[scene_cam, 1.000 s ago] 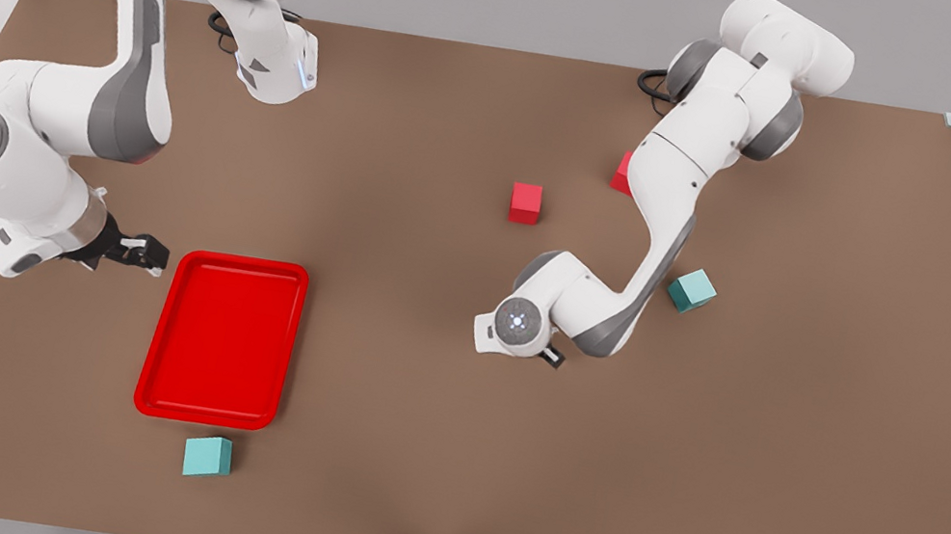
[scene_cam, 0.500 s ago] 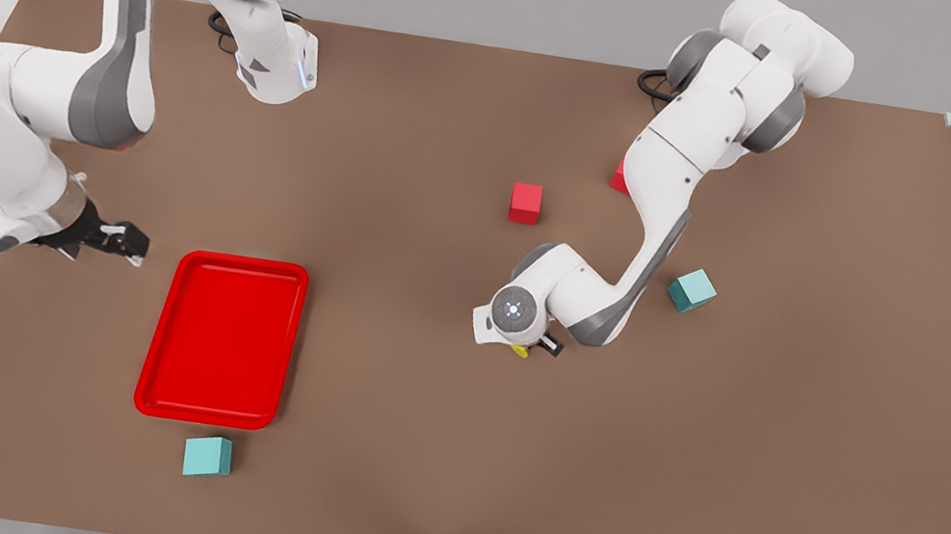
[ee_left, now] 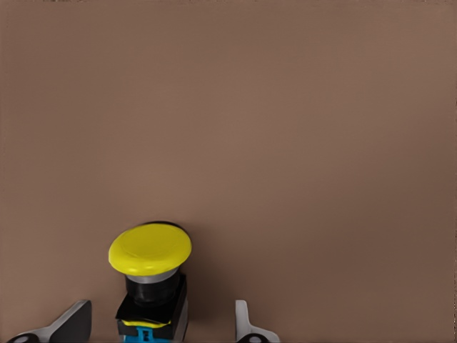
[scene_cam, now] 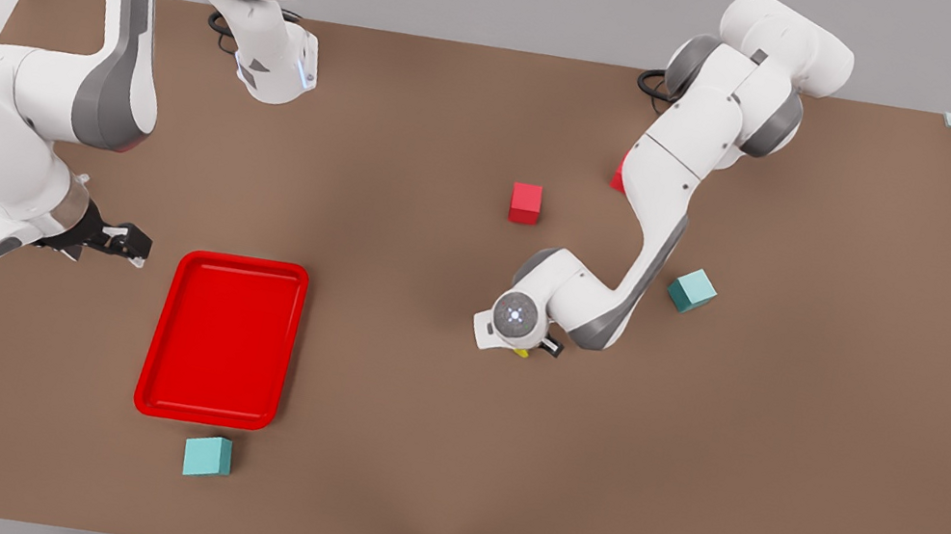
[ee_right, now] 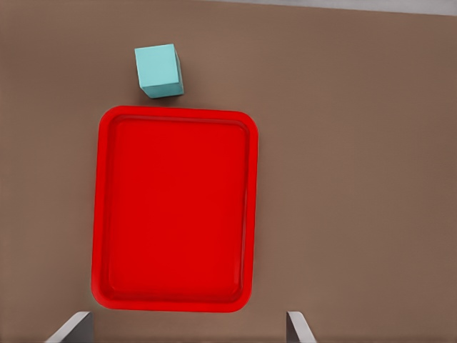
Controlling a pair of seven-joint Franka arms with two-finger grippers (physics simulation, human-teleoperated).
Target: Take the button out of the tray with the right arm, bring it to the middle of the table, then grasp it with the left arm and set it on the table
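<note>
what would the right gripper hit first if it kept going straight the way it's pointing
Probably the tray: the open right gripper aims at it from the front view's left, so its near rim likely comes first, though depth is unclear.

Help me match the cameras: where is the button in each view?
Front view: button, a yellow speck at the left pincer, mid-table.
Left wrist view: button between the open pincer's fingers.
Right wrist view: looks at the tray and a teal cube instead.
Shared landmark: the brown table.
</note>
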